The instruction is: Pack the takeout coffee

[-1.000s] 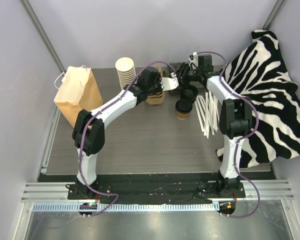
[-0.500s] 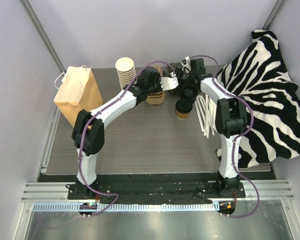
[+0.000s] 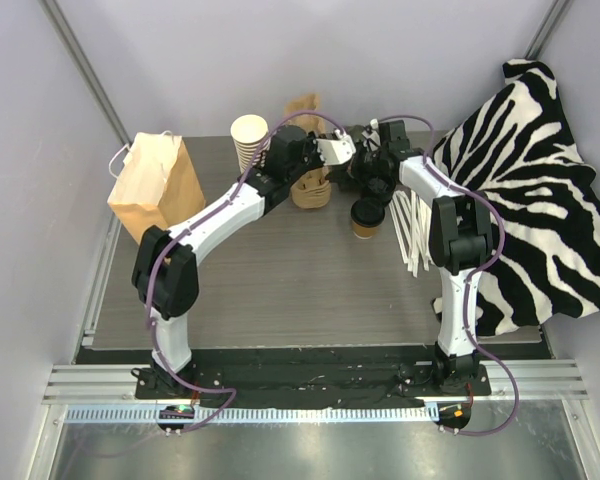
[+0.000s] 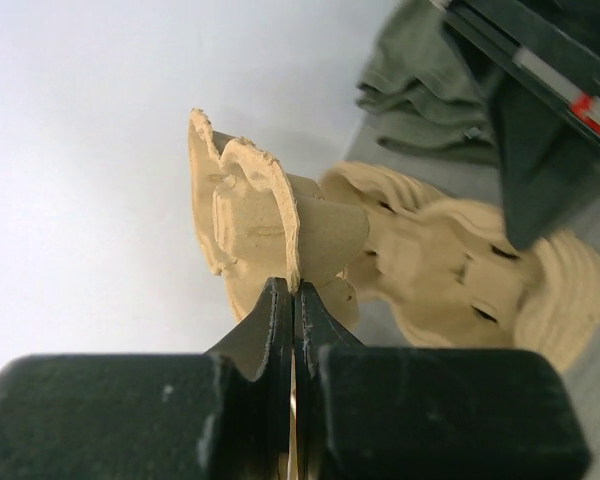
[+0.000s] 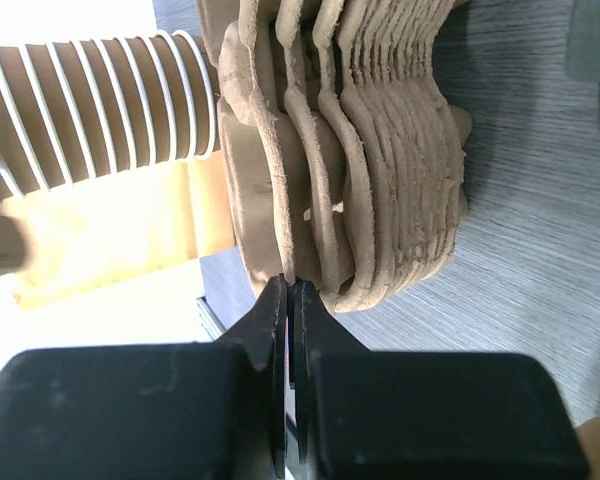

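**Overhead and wrist views.** We take the stack of pulp trays [image 3: 311,192], at the far middle of the table [image 3: 280,290], as our landmark.

- **Coffee cup:** the coffee cup [image 3: 366,215], brown paper under a black lid, stands upright on the table just right of the stack and a little nearer the arm bases; it is apart from both claws.
- **Left claw:** the left claw [image 4: 293,300] is closed tight on the thin rim of a single tray [image 4: 245,210]; we see this tray held in the air above and behind the stack, turned on edge and clear of the trays below it.
- **Right claw:** the right claw [image 5: 287,295] meets the stack from the right; its jaws are pressed together, with the tips at the edge of one tray in the pile; we cannot tell whether that edge is pinched between them.
- **Left of the stack:** a stack of lidless cups [image 3: 249,140] stands just beside it; a paper bag [image 3: 157,190] stands upright farther left, well apart.
- **Right of the stack:** white sticks [image 3: 412,228] lie in a loose bundle beyond the coffee cup; a striped cloth [image 3: 535,190] is draped farther right still.
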You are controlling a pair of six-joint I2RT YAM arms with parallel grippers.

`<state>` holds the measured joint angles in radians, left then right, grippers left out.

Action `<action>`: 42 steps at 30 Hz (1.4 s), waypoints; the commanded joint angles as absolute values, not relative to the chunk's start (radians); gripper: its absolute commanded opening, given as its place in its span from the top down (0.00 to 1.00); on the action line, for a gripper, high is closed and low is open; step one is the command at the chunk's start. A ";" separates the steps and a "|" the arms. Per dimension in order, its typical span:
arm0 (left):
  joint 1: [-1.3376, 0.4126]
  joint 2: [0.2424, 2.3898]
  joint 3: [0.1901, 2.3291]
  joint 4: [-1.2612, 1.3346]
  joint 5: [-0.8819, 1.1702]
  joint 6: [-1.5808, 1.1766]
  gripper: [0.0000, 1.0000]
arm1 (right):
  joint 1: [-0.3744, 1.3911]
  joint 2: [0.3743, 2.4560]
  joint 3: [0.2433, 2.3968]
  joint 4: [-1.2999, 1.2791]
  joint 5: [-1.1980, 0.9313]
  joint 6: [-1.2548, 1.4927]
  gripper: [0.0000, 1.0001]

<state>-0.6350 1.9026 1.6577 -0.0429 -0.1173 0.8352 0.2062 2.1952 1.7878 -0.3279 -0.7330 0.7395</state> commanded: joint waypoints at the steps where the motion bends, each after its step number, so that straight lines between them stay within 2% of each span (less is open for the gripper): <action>1: -0.632 1.832 1.644 0.132 -0.133 0.838 1.00 | 0.215 2.192 1.815 -0.328 -0.716 0.723 0.99; 5: -0.632 1.815 1.666 0.163 -0.127 0.836 1.00 | 0.218 2.187 1.832 -0.330 -0.733 0.712 0.83; 11: -0.634 1.752 1.700 0.153 -0.101 0.828 1.00 | 0.216 2.135 1.882 -0.333 -0.729 0.687 0.66; 14: -0.637 1.709 1.701 0.127 -0.092 0.824 1.00 | 0.219 2.090 1.884 -0.344 -0.707 0.670 0.52; 22: -0.643 1.566 1.637 0.069 -0.060 0.813 1.00 | 0.253 1.976 1.752 -0.383 -0.637 0.620 0.53; 27: -0.644 1.502 1.600 0.040 -0.048 0.787 1.00 | 0.307 1.950 1.651 -0.391 -0.577 0.606 0.62; 36: -0.644 1.361 1.549 -0.058 -0.008 0.727 1.00 | 0.387 1.979 1.577 -0.362 -0.456 0.626 0.64; 42: -0.646 1.269 1.497 -0.132 0.035 0.684 1.00 | 0.391 2.078 1.637 -0.304 -0.400 0.664 0.63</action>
